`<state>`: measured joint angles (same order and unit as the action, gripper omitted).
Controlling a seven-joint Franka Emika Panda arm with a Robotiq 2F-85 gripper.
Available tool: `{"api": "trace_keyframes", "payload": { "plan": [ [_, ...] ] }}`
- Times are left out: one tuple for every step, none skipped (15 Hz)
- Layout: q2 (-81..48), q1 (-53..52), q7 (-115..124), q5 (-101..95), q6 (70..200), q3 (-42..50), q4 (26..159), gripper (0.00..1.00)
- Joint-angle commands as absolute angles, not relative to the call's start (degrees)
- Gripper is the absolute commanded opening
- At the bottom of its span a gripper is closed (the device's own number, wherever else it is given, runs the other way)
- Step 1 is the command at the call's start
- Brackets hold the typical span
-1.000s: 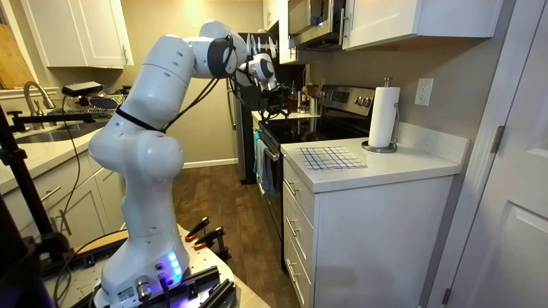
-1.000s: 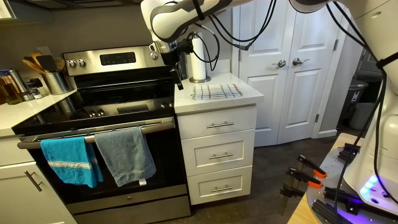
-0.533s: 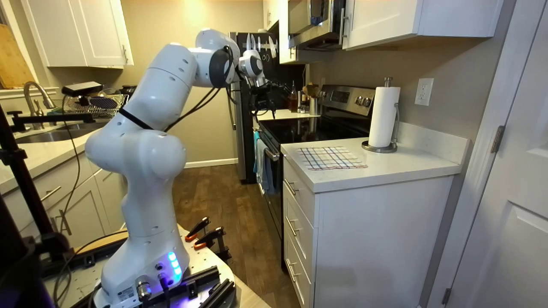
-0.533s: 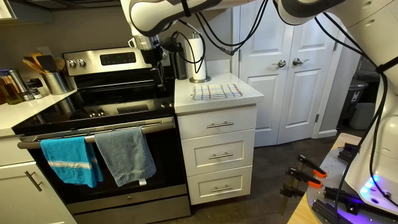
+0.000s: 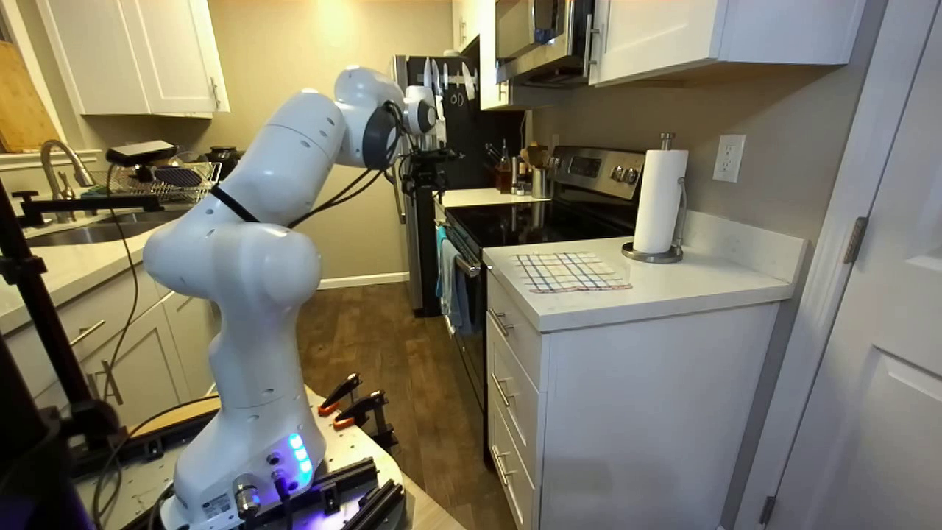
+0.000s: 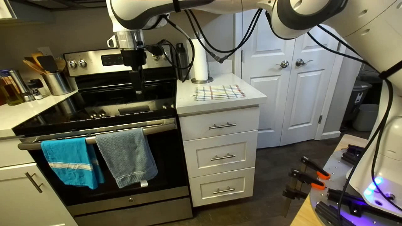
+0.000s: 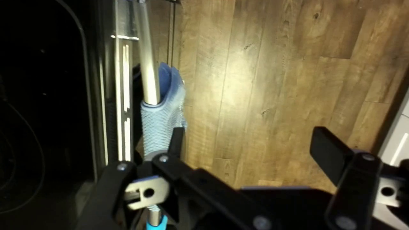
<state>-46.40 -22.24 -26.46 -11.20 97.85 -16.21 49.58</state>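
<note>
My gripper [image 7: 250,140] is open and empty in the wrist view, its two black fingers wide apart with wood floor [image 7: 255,80] showing far below between them. In both exterior views the gripper [image 5: 434,193] [image 6: 138,89] points down and hangs in the air at the front of the stove [image 6: 103,103]. It touches nothing that I can see. A grey-blue towel [image 6: 125,157] hangs over the oven handle [image 6: 161,127]. In the wrist view this towel [image 7: 159,127] lies below and beside the left finger. A turquoise towel [image 6: 67,163] hangs next to it on the handle, mostly hidden in the wrist view.
A checked cloth [image 5: 570,272] lies flat on the white counter [image 5: 706,283] beside the stove. A paper towel roll [image 5: 660,202] and a dark bottle [image 6: 181,61] stand behind it. A utensil holder [image 6: 57,83] stands across the stove. Drawers [image 6: 220,153] sit below the counter.
The arm has drawn the gripper away from the counter side, out toward the stove's front, and the gripper now points more straight down. The dark bottle has come into sight. The cloth and towels have not moved.
</note>
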Motion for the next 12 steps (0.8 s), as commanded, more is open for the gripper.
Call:
{"api": "trace_keyframes", "payload": {
  "plan": [
    [-49.27, -21.87, -30.35, -7.67, 93.7, -19.24, 45.94, 1.0],
    [-49.82, -21.82, -30.28, -6.93, 93.44, -19.91, 45.75, 1.0],
    [-50.48, -21.77, -30.6, -6.25, 93.56, -20.62, 45.69, 1.0],
    [-51.01, -21.7, -30.79, -5.63, 93.32, -21.27, 45.63, 1.0],
    [-51.58, -21.68, -30.95, -5.2, 93.5, -21.78, 45.88, 1.0],
    [-52.04, -21.65, -31.07, -4.74, 93.45, -22.2, 46.17, 1.0],
    [-52.59, -21.64, -31.0, -4.43, 93.08, -22.59, 46.55, 1.0],
    [-53.11, -21.57, -30.69, -4.05, 92.41, -22.94, 46.9, 1.0],
    [-53.62, -21.43, -30.57, -3.57, 91.46, -23.39, 47.05, 1.0],
    [-54.09, -21.42, -30.03, -3.2, 90.41, -23.59, 47.31, 1.0],
    [-54.5, -21.48, -29.48, -2.8, 88.98, -23.66, 47.47, 1.0],
    [-54.85, -21.47, -29.2, -2.46, 87.78, -23.83, 47.5, 1.0]
  ]
}}
